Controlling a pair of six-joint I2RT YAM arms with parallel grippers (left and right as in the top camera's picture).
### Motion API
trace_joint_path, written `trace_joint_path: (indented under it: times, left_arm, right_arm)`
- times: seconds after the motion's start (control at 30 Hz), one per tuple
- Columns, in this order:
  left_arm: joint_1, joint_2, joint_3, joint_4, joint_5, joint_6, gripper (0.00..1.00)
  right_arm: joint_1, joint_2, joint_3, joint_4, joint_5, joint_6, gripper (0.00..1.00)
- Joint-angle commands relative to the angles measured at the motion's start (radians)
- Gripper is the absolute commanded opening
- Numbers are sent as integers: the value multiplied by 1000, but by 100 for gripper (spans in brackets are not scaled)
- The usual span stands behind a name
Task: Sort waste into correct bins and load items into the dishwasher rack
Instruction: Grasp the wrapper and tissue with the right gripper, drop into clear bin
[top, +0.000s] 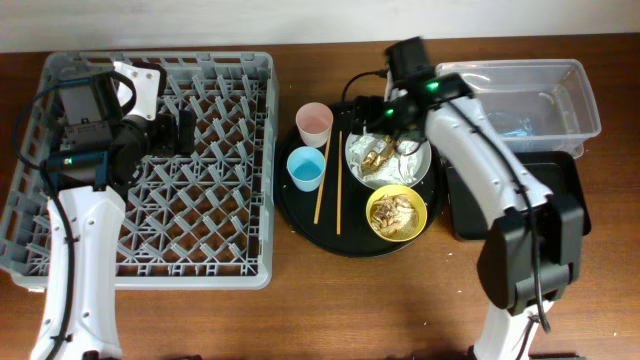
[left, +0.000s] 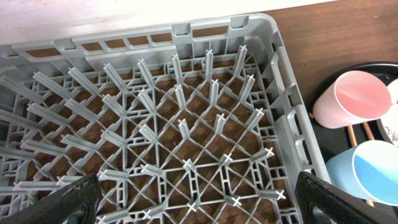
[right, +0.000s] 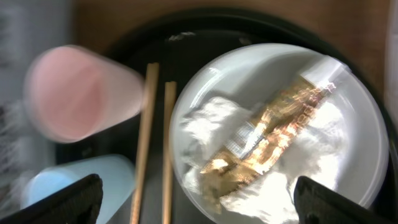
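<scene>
You have one piece of waste sorted but nothing loaded yet, as far as the views show. The dishwasher rack (top: 160, 278), just left of the round black tray (top: 300, 210), has only bare pegs. On that tray sit the pink cup (top: 314, 122), the blue cup (top: 305, 168), the 2 chopsticks (top: 320, 185), the plate (right: 261, 68) and the yellow bowl (top: 421, 225).

The napkins (right: 205, 134) and gold wrapper (right: 267, 134) lie on the plate. The food scraps (top: 395, 210) are in the bowl. The clear tub (top: 575, 90) and shallow black bin (top: 470, 215), just right of the round tray, show only a blue scrap of waste, in the tub (an arm hides part of the black one).

Your right jaws hang wide open over the plate, holding nothing. Your left jaws are wide open over the rack, empty too. So I think most of the work is left: waste out, then 6 items in.
</scene>
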Motion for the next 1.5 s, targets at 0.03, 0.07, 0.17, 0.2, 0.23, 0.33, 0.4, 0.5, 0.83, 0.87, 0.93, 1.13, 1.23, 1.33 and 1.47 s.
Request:
trace_joint_path:
  times: [0.03, 0.07, 0.17, 0.2, 0.23, 0.33, 0.4, 0.5, 0.83, 0.87, 0.93, 1.13, 1.23, 1.33, 1.47]
  left_arm:
    - [1, 5, 15, 1, 7, 12, 99]
    - [1, 5, 15, 1, 7, 12, 100]
    - [1, 5, 15, 1, 7, 12, 99]
    - [1, 5, 15, 1, 7, 12, 99]
    - [1, 5, 15, 1, 7, 12, 100]
    - [1, 5, 15, 1, 7, 12, 100]
    - [1, 5, 15, 1, 7, 12, 100]
    - [1, 5, 15, 1, 7, 12, 100]
    - [1, 5, 15, 1, 7, 12, 99]
    - [1, 5, 15, 1, 7, 12, 99]
    - [1, 5, 15, 1, 7, 12, 99]
    - [1, 5, 15, 1, 7, 12, 99]
    - [1, 5, 15, 1, 7, 12, 100]
    - [1, 5, 15, 1, 8, 12, 99]
    - [1, 5, 15, 1, 7, 12, 100]
  right_arm:
    - [48, 82, 15, -24, 237, 267, 97]
    - [40, 115, 15, -29, 238, 266, 97]
    - [25, 208, 15, 9, 239, 266, 98]
    - [18, 237, 15, 16, 241, 266, 97]
    - [13, 258, 15, 21, 237, 266, 97]
    - [13, 309, 11, 20, 233, 262, 80]
    - [13, 311, 6, 21, 233, 262, 38]
    - [12, 299, 50, -14, 220, 248, 4]
    - [-359, 228, 656, -374, 169, 135, 4]
    - [-395, 230, 654, -368, 169, 135, 4]
    - [-426, 239, 636, -346, 168, 135, 4]
    - [-423, 312, 547, -298, 123, 134, 36]
    - [-423, 311, 549, -298, 89, 75, 60]
    - [-423, 273, 551, -304, 71, -3, 77]
    - [-396, 77, 551, -375, -43, -224, 78]
